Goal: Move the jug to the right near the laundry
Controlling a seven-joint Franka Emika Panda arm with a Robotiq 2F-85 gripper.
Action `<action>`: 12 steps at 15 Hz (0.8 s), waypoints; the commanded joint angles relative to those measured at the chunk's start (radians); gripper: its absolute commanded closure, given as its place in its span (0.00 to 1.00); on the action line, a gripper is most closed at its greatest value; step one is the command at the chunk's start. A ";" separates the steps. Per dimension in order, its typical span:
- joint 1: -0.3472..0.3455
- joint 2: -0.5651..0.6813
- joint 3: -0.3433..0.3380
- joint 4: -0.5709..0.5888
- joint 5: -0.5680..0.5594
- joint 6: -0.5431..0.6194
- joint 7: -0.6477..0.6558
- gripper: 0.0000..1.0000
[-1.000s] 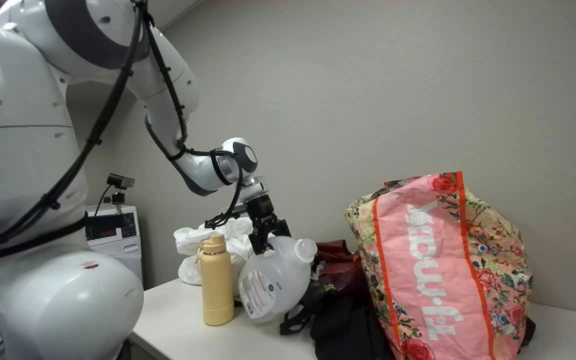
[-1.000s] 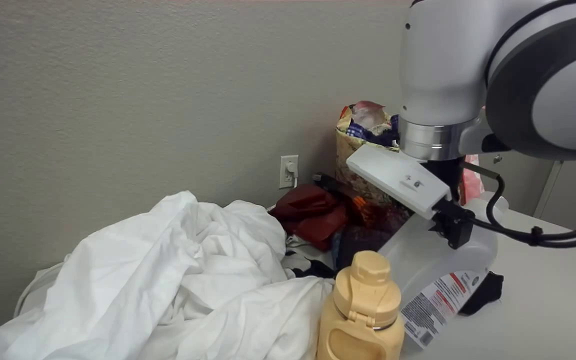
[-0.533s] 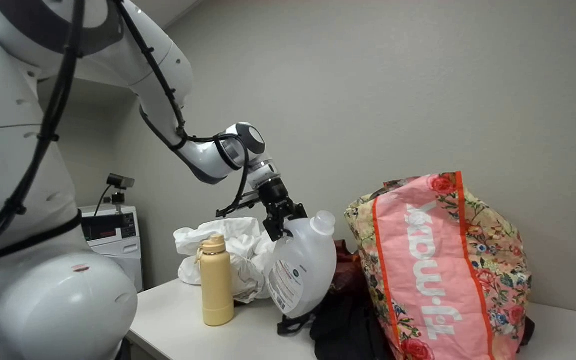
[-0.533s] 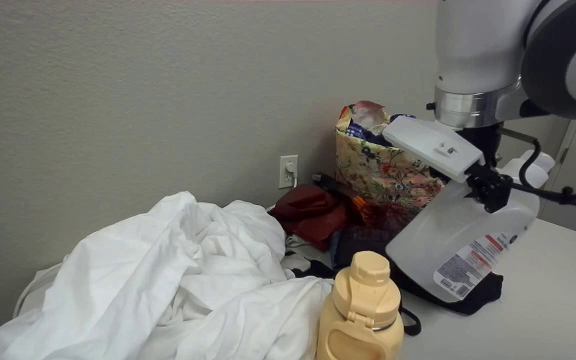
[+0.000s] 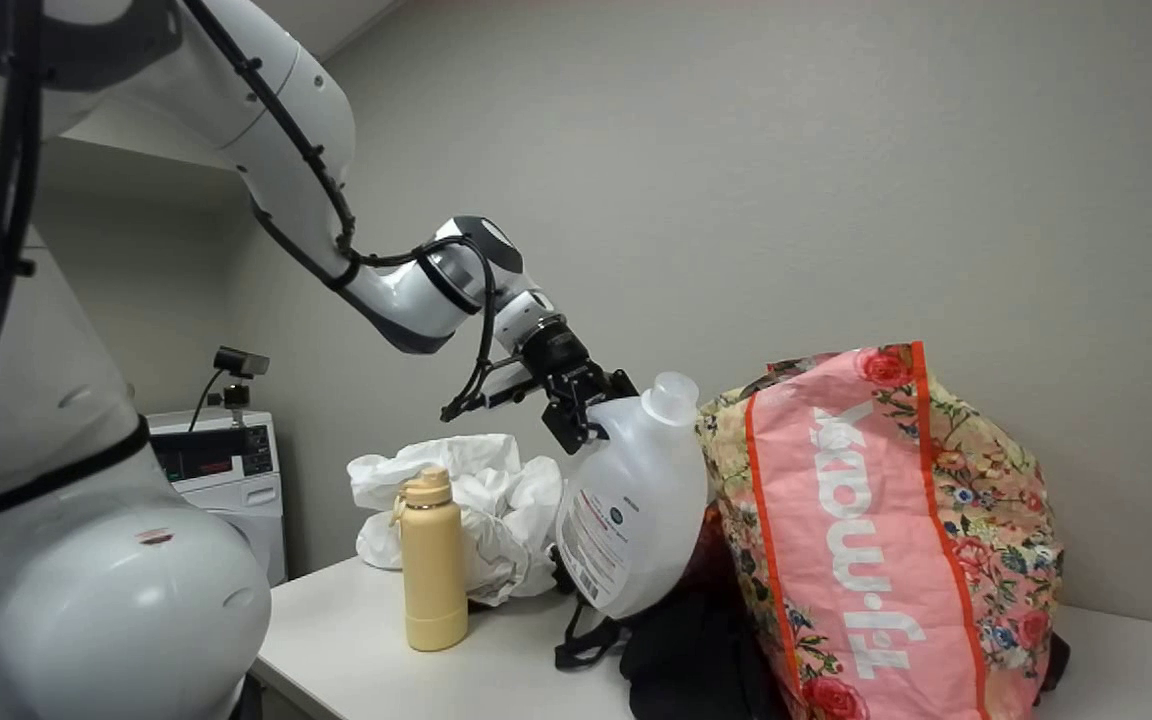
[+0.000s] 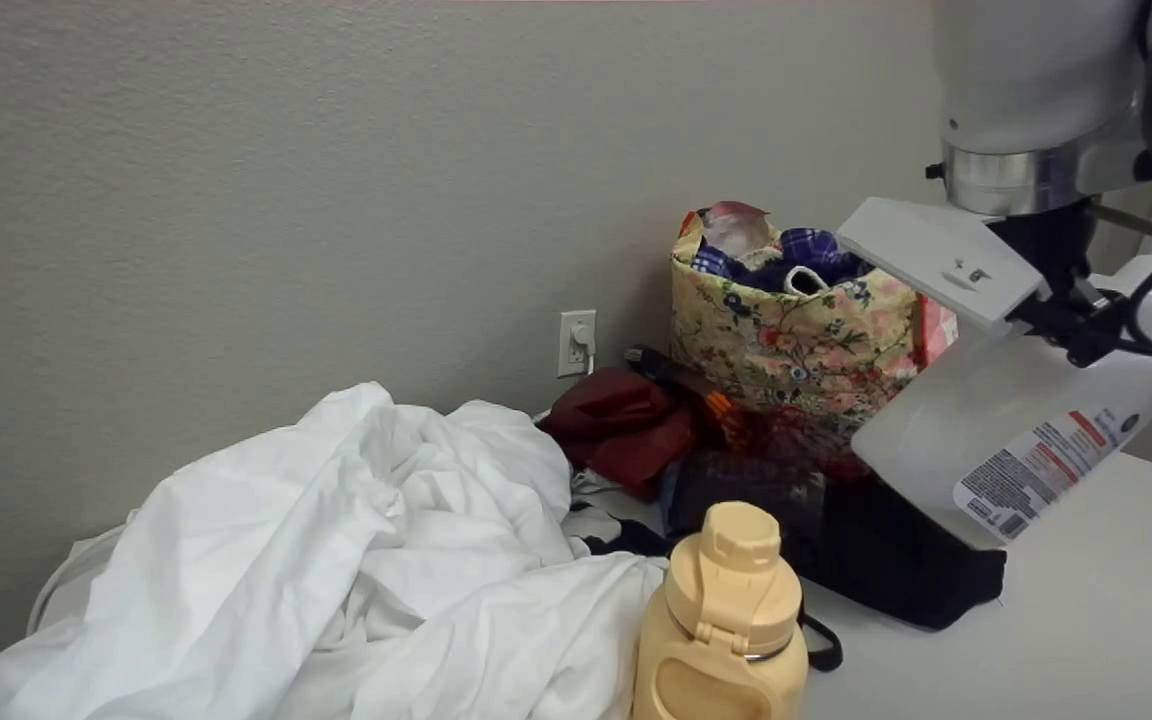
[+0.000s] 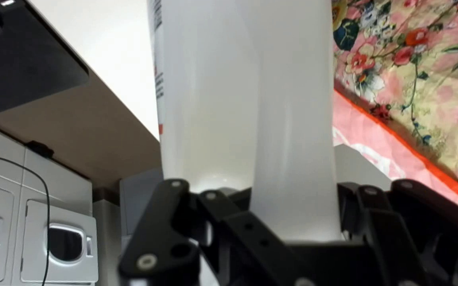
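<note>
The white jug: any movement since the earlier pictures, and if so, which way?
Yes. In an exterior view, the jug has moved up and rightward in the picture, away from the unmoved tan bottle, toward the floral bag.

In an exterior view the arm (image 5: 288, 182) slants down from high at picture left, bending at the wrist (image 5: 461, 264). The gripper (image 5: 601, 411) is tilted, aimed obliquely downward; in the wrist view its black fingers (image 7: 374, 210) stand slightly apart, clamped in a hold.
</note>
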 commanded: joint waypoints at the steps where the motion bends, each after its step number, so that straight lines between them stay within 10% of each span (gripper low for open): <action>1: -0.009 -0.037 0.007 -0.023 -0.102 -0.049 0.055 0.98; 12: 0.063 0.000 -0.001 -0.085 -0.195 -0.041 0.100 0.98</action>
